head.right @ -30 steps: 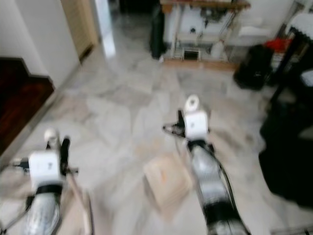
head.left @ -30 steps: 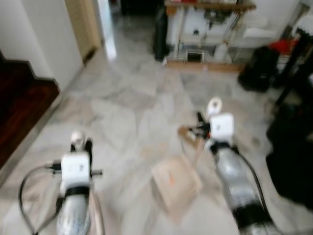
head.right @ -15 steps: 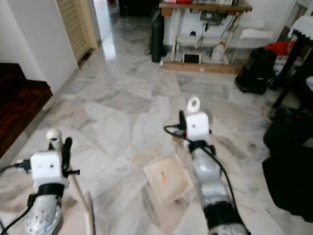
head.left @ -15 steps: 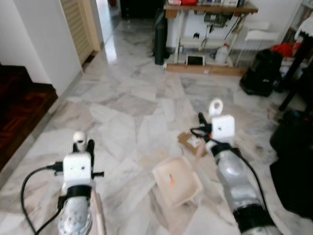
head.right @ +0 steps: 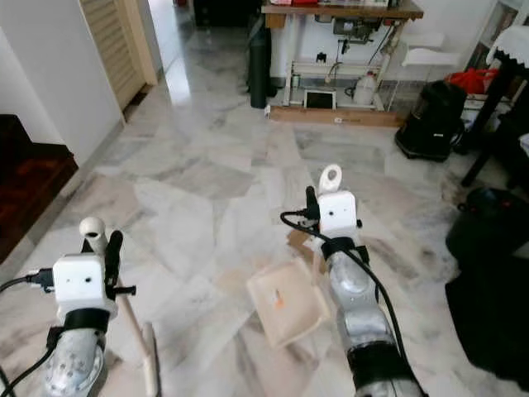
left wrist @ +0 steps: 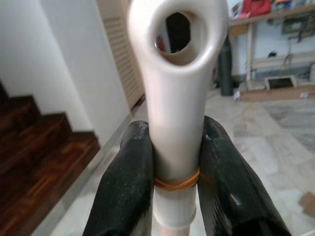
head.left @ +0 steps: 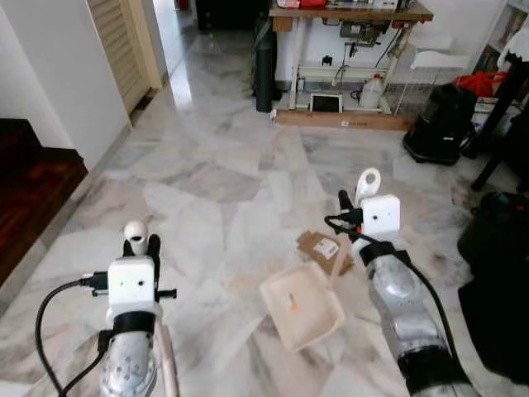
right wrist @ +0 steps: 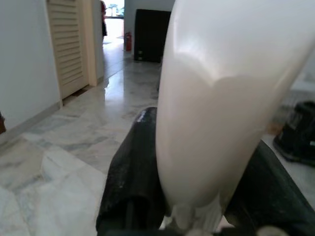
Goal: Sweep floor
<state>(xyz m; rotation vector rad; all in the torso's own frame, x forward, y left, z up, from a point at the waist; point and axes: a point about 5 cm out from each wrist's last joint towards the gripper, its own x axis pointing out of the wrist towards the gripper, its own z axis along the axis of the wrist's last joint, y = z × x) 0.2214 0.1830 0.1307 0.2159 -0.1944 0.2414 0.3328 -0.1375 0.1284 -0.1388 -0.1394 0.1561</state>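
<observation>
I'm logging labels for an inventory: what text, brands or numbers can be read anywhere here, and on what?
None can be read.
White label on the flattened cardboard piece on the floor: print too small to read.
Orange mark inside the dustpan: a blur, not legible text.
Items on the wooden table at the back: too small and distant to read.

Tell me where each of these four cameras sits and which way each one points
Left eye view: on the head, looking down at the marble floor, both arms, dustpan and cardboard scrap.
Right eye view: beside it, same scene, shifted slightly.
Left wrist view: along the left gripper, clamped on the broom handle.
Right wrist view: along the right gripper, clamped on the dustpan handle.
Both wrist views share the louvered door.
</observation>
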